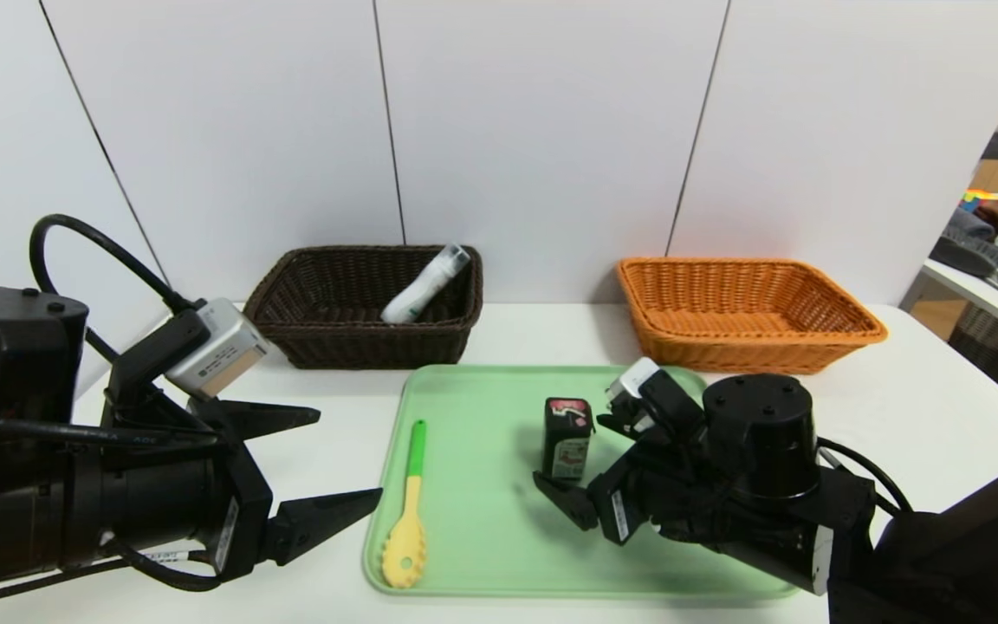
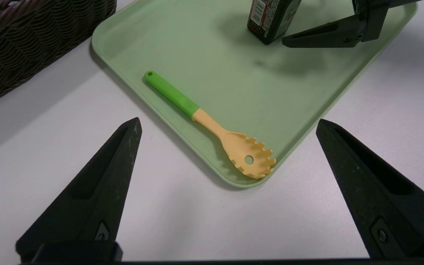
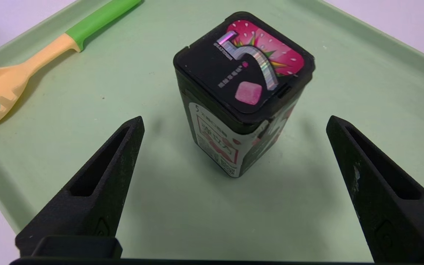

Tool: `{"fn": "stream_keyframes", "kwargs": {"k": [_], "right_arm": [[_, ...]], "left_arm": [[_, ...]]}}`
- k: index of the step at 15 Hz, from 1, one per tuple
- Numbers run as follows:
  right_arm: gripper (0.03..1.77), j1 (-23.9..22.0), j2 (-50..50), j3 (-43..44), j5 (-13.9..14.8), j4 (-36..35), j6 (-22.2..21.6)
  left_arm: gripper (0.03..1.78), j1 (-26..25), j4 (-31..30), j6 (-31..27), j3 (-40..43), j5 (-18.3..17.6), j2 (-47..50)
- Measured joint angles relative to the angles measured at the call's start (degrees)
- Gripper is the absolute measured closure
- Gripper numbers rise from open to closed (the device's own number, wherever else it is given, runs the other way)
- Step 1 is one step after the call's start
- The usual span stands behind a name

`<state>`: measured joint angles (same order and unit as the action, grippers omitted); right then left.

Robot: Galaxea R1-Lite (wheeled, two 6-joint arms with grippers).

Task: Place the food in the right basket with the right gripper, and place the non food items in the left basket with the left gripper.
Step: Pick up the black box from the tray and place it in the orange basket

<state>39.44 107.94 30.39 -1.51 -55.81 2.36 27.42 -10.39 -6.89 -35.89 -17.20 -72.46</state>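
Two baskets stand at the back of the white surface (image 1: pixel 915 407): the dark brown left basket (image 1: pixel 326 342) and the orange right basket (image 1: pixel 746 347), well apart. The translucent bottle (image 1: pixel 425 284) already lies tilted inside the left basket, its capped end leaning against the far right wall. In front of the baskets lies a green tray (image 1: pixel 482 529). On it the black carton (image 1: pixel 567 438) with the pink-red top stands upright near the middle, and the yellow slotted spoon (image 1: pixel 408 511) lies along the tray's left edge, green handle pointing toward the baskets. The right gripper (image 1: pixel 590 464) hangs low over the tray with its jaws spread wide on either side of the carton, not touching it. The left gripper (image 1: pixel 330 464) hovers above the bare surface just left of the tray, jaws likewise released and holding nothing, aimed toward the spoon's head.
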Motion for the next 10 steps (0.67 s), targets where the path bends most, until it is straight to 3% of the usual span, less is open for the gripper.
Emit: {"fn": "stream_keyframes", "kwargs": {"k": [5,10], "right_arm": [[0.09,0.4,2.8,2.7,1.7,-1.5,-0.5],[0.09,0.5,7.0,2.7,5.2,-10.3,-2.0]], "left_arm": [[0.12,0.0,0.0,0.1,0.3,0.1,0.0],[0.12,0.0,0.0,0.2,0.4,-0.1,-0.1]]}}
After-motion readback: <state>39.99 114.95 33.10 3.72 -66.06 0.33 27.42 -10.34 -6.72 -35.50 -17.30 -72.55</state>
